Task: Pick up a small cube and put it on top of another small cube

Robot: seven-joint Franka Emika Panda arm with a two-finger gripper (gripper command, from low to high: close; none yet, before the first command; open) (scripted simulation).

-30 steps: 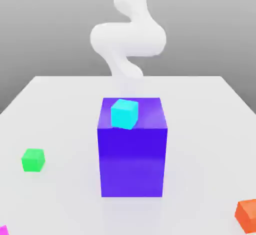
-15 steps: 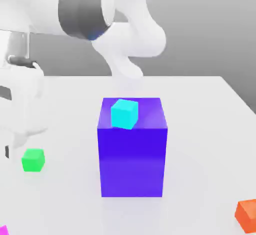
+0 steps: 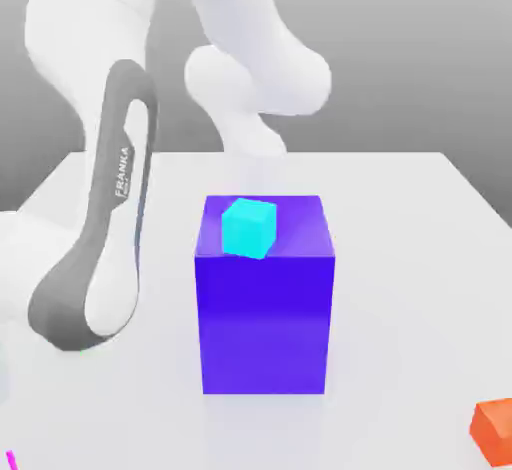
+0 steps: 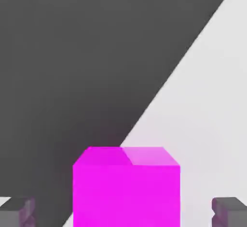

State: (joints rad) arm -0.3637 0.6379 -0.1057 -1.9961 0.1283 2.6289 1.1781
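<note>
Straddling 1 pink cube [image 4: 126, 187], claw [image 4: 126, 211] open w/ 2 fingers [image 4: 17, 210]

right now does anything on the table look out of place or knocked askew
Nothing damaged or spilled. One oddity: the cyan cube sits turned on the big blue block, off-centre toward the exterior view's left. The pink cube sits squarely between the tool's fingers.
</note>
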